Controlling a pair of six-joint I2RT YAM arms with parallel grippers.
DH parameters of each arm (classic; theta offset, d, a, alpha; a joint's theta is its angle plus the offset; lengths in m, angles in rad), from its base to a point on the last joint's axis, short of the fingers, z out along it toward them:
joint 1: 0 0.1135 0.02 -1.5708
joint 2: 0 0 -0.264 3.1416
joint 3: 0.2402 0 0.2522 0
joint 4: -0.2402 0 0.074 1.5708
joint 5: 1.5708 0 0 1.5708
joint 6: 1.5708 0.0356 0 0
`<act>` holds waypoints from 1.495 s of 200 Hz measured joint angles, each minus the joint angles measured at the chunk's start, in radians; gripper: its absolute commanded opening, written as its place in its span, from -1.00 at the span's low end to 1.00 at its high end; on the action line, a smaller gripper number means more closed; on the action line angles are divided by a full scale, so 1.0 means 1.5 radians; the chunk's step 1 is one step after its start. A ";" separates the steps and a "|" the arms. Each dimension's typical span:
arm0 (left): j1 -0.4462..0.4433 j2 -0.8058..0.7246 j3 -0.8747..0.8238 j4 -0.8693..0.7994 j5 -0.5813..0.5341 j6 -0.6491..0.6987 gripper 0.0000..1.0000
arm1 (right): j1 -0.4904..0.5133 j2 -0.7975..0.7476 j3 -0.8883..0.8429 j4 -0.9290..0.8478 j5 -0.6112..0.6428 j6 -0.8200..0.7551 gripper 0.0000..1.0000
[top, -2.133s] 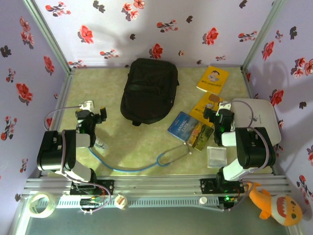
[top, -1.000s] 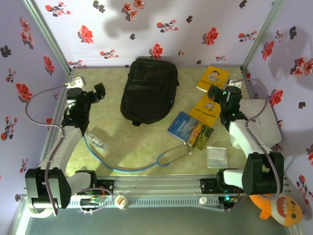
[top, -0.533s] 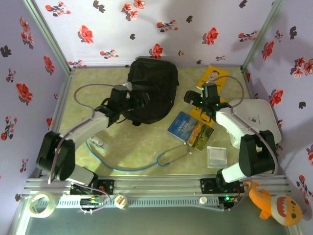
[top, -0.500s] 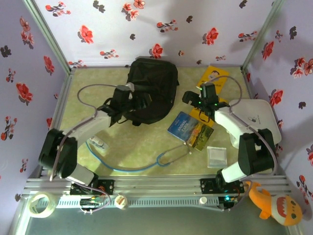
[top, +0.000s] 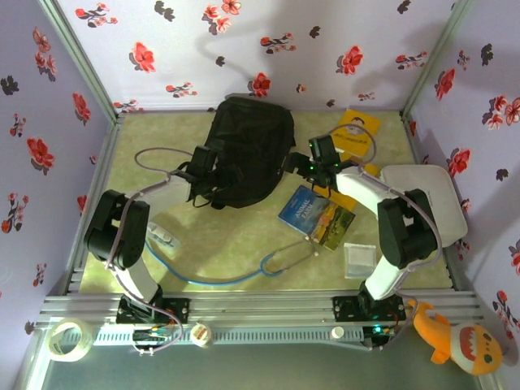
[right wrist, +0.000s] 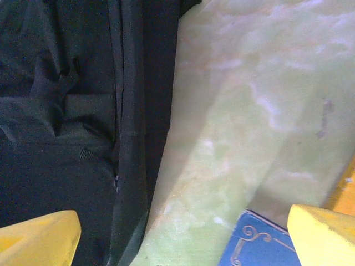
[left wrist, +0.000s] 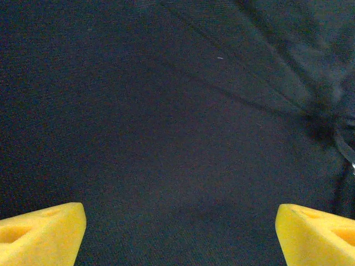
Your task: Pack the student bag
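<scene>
Nearest the arm bases, what looked like a blue-tubed stethoscope [top: 268,266] and a clear packet [top: 360,260] lay on the worktop [top: 236,236]. Two books [top: 317,215] sat just beyond them, and a white box [top: 435,191] lay to the right. Farther back lay the bag [top: 248,150], flat in the middle of the worktop's far half, with no opening showing.

Both arms were stretched out to the bag, one on each side, so the step in hand looked like opening it. Done well, one arm would pin the fabric while the other found the zip pull, dark on dark cloth. It would then draw along the track, not across it.

The left fingers [top: 205,161] hung over the bag's left flank. Their yellow pads [left wrist: 41,233] stood wide apart and held nothing, with black fabric between them. Whether they touched the cloth could not be told. The right fingers [top: 313,162] were likewise spread and empty above the bag's right edge, where a zip line [right wrist: 119,111] ran beside bare worktop. A blue book corner [right wrist: 249,244] lay close by.

Farthest back, a yellow book [top: 355,130] lay near the wall.
</scene>
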 measured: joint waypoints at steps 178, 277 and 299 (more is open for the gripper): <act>-0.004 -0.129 -0.042 -0.062 0.084 -0.001 0.42 | 0.102 0.166 0.105 0.064 -0.098 0.120 -0.20; -0.063 -0.002 -0.035 0.025 0.105 -0.090 -0.09 | 0.103 0.166 0.031 0.167 -0.117 0.153 -0.45; -0.065 0.008 -0.030 0.037 0.105 -0.094 -0.12 | 0.104 0.166 0.022 0.182 -0.117 0.160 -0.45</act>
